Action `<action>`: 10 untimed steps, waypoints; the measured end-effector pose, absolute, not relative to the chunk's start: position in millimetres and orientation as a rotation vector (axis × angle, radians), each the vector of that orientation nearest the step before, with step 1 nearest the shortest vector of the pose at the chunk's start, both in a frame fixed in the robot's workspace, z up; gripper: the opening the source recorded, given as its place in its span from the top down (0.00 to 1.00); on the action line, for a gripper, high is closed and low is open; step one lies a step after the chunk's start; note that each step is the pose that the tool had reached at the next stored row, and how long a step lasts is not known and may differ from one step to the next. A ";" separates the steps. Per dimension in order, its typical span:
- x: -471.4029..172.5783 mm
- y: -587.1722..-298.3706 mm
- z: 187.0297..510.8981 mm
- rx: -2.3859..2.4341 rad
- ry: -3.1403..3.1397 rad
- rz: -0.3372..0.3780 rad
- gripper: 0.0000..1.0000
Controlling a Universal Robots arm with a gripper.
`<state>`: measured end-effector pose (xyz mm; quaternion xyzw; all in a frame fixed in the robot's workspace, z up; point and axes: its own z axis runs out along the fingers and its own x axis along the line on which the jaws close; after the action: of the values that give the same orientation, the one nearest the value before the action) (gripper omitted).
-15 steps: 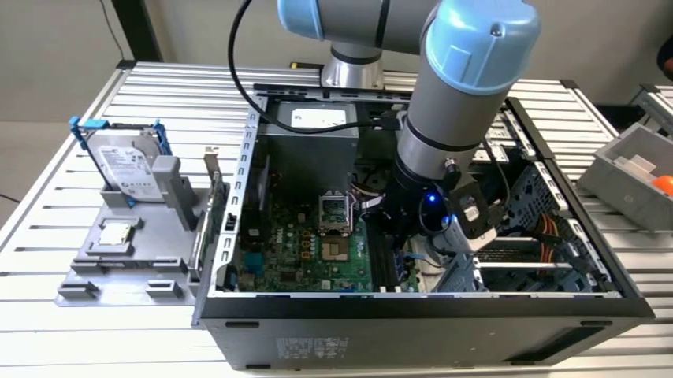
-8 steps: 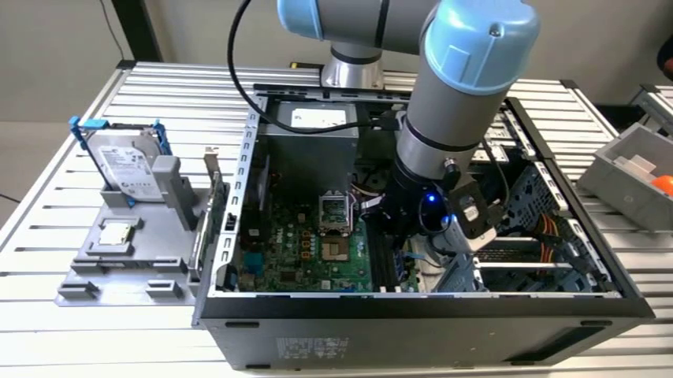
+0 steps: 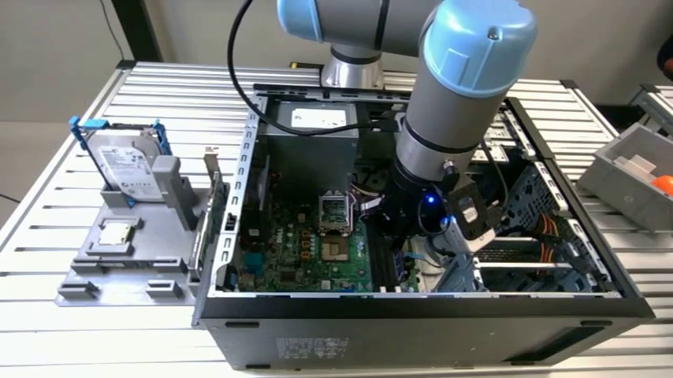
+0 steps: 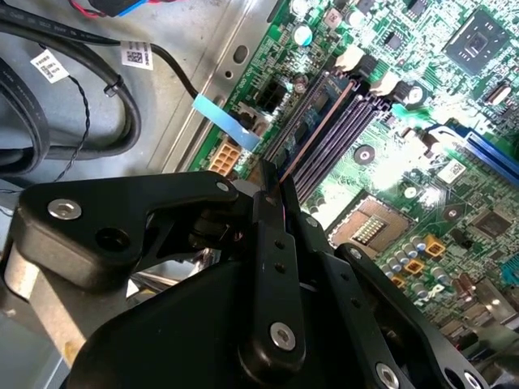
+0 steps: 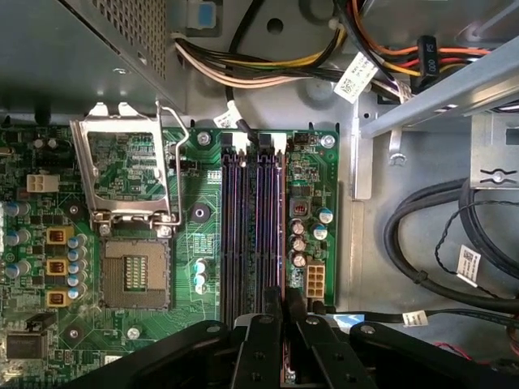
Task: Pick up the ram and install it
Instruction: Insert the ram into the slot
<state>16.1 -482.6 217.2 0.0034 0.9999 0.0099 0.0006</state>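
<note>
The ram (image 4: 312, 134) stood on edge in the outermost of the slots (image 5: 251, 227), seen as a thin dark stick running from the tool up toward the middle of the second wrist view; in the first wrist view it showed as a narrow edge (image 5: 280, 235) above the fingertips. The tool (image 4: 272, 190) was closed on the ram's near end, its black fingers (image 4: 276, 267) pinched together around the stick (the grip also showed low in the first wrist view (image 5: 281, 304)). Beside the slots lay the open CPU socket (image 5: 134, 279) with its raised metal frame (image 5: 126, 170), all on the green motherboard (image 5: 203, 340). Black cables (image 5: 422, 243) curled over the grey case floor on the other side of the slots.

In the exterior view, the arm (image 3: 452, 118) reached down into the open case (image 3: 421, 315) at centre frame, the tool (image 3: 405, 236) low over the board's right part. At the left of the frame, a hard drive (image 3: 126, 165) stood upright in a grey holder (image 3: 116, 268) on the slatted bench (image 3: 63, 331).
</note>
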 end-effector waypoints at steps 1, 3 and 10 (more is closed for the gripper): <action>16.1 -482.5 216.6 0.011 3.140 0.031 1.00; 16.1 -482.2 216.2 0.011 3.140 0.031 1.00; 16.1 -480.1 216.1 0.011 3.140 0.031 1.00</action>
<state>16.1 -480.1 216.1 0.0034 0.9999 0.0097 0.0006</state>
